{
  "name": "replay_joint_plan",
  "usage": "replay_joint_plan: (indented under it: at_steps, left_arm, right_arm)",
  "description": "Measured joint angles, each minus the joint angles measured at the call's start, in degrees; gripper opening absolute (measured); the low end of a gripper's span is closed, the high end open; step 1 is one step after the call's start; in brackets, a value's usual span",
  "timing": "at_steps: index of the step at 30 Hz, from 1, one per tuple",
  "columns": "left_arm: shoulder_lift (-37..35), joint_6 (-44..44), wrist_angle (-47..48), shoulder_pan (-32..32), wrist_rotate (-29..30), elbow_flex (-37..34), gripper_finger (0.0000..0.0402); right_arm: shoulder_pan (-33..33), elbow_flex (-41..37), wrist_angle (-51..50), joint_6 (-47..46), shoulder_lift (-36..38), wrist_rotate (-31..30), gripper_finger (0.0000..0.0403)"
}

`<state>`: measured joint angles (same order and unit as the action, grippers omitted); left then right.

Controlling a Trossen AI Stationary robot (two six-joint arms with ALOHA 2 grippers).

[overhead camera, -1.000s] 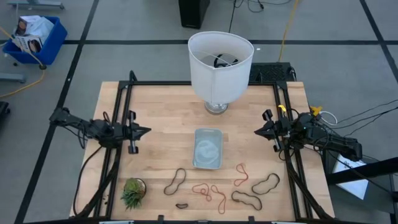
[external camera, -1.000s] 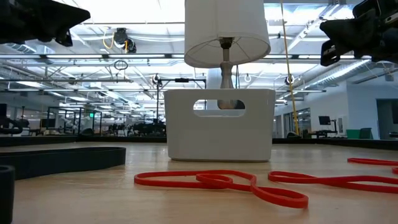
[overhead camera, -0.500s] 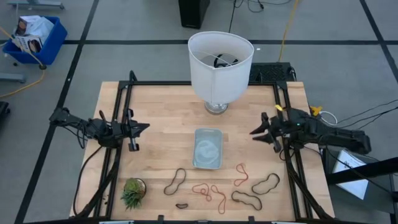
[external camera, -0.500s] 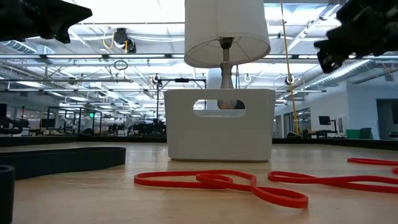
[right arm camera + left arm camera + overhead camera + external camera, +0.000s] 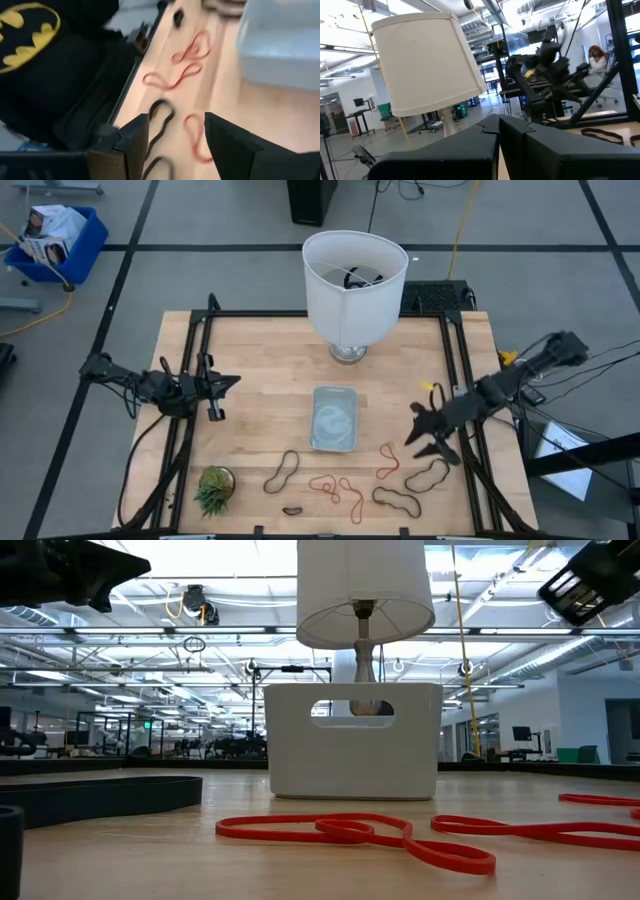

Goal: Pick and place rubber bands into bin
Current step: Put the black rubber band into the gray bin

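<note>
Pictured with fingers spread wide and empty: right tool (image 5: 425, 439), poised over the near right part of the table (image 5: 260, 360), touching nothing

Just beneath and nearest that tool: a red-orange rubber band (image 5: 388, 461) and a dark rubber band (image 5: 427, 474), both flat on the wood; the same pair visible between and beside the tool's own fingers in the right wrist view

A little farther out, along the table's near edge: more rubber bands (image 5: 337, 489), red-orange and dark, none lifted

Beyond the tool toward the table's middle: the bin (image 5: 334, 418), pale and opaque, apparently with no band inside, so the job looks barely begun, every visible loop yet to be moved

Farther off, across the table: left tool (image 5: 232, 383), pressed together, holding nothing, waiting at the left rail

At the far edge: a tall white lampshade (image 5: 355, 287)
</note>
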<state>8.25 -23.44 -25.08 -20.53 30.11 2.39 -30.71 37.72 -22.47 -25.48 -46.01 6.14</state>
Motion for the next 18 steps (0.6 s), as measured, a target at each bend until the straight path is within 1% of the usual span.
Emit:
replay_joint_plan:
  at_steps: [2, 5, 8, 11, 14, 18]
  left_arm:
    - [0.00, 0.25, 0.06, 0.00, -0.02, 0.00, 0.0008]
    - [0.00, 1.67, 0.43, 0.00, -0.02, 0.02, 0.0008]
    - [-0.02, 2.89, 1.14, 0.00, -0.02, 0.02, 0.0008]
    - [0.00, 3.23, 1.49, 0.00, -0.04, 0.02, 0.0008]
    - [0.00, 3.23, 1.55, 0.00, -0.04, 0.02, 0.0008]
    - [0.00, 3.19, 1.55, 0.00, -0.04, 0.02, 0.0008]
  right_arm:
    - [-4.17, 1.88, -2.48, -4.04, -3.34, -2.88, 0.0185]
    - [-8.53, 2.31, -6.29, -9.38, -7.78, -6.12, 0.0185]
    - [-10.70, 2.40, -9.05, -13.81, -12.16, -6.41, 0.0185]
    - [-11.84, 2.40, -11.21, -14.00, -16.66, -6.86, 0.0185]
    - [-12.93, 2.41, -11.06, -11.51, -20.73, -8.04, 0.0185]
    - [-14.25, 2.41, -11.13, -10.95, -25.99, -6.01, 0.0185]
